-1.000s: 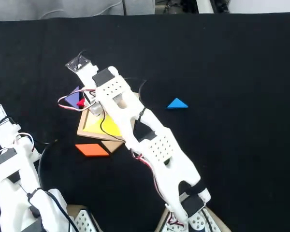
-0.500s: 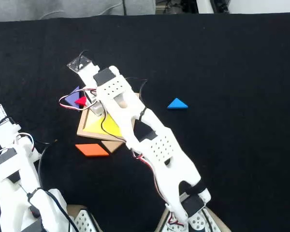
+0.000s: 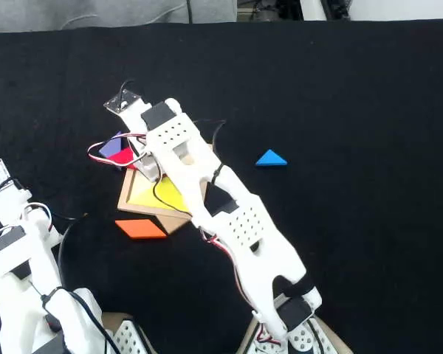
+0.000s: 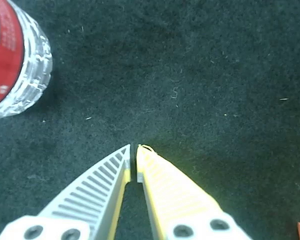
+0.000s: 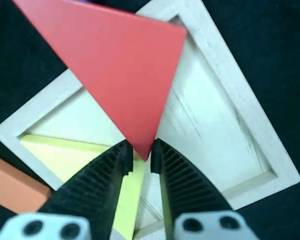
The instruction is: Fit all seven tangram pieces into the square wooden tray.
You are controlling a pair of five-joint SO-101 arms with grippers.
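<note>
Right wrist view has the right hand (image 5: 138, 146) pinching the red triangle (image 5: 117, 75) by a corner over the wooden tray (image 5: 238, 100), while the left hand (image 4: 133, 147) sits closed, empty.

the wooden tray (image 5: 242, 100) looks grainy, the red triangle (image 5: 115, 65) smooth and matt.

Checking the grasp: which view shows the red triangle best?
The right wrist view: the red triangle is large, corner pinched in the right pincer. High view: a sliver beside the arm. Left wrist view faces cloth.
</note>
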